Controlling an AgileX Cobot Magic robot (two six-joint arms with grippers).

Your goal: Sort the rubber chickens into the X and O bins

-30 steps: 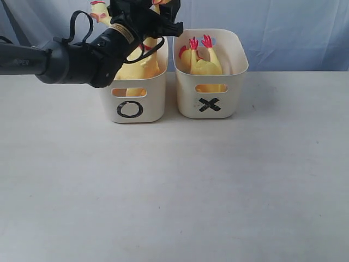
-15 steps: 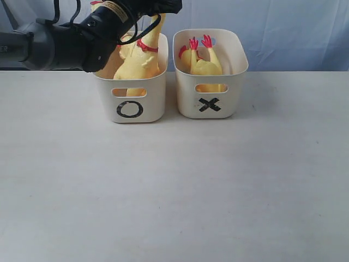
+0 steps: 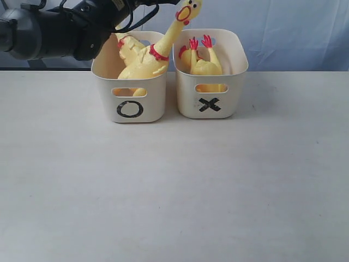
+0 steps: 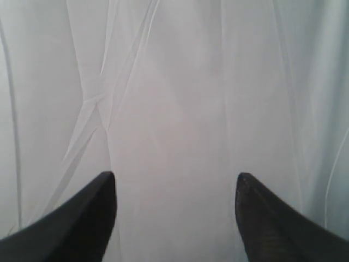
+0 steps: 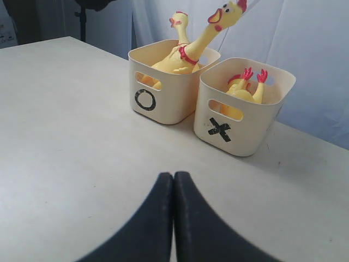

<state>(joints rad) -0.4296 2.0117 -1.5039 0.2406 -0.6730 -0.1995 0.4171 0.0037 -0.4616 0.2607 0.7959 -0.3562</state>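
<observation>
Up and away from the O bin [image 3: 131,109] goes the left arm [image 3: 49,33], its fingers [image 4: 82,229] spread and empty. The right fingers [image 5: 158,218] are pressed together. A long chicken [image 3: 144,60] leans out of O, one chicken lies feet-up in the X bin [image 3: 188,103], and none lies on the counter [image 3: 174,191], so sorting looks finished.

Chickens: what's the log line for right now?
O bin: two chickens | X bin: feet-up chicken | left pincer: open, empty | right pincer: shut, empty

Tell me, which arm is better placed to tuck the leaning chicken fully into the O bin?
Probably left: the left arm hovers by the O bin, its pincer open. The right pincer is shut, farther from the bins.
</observation>
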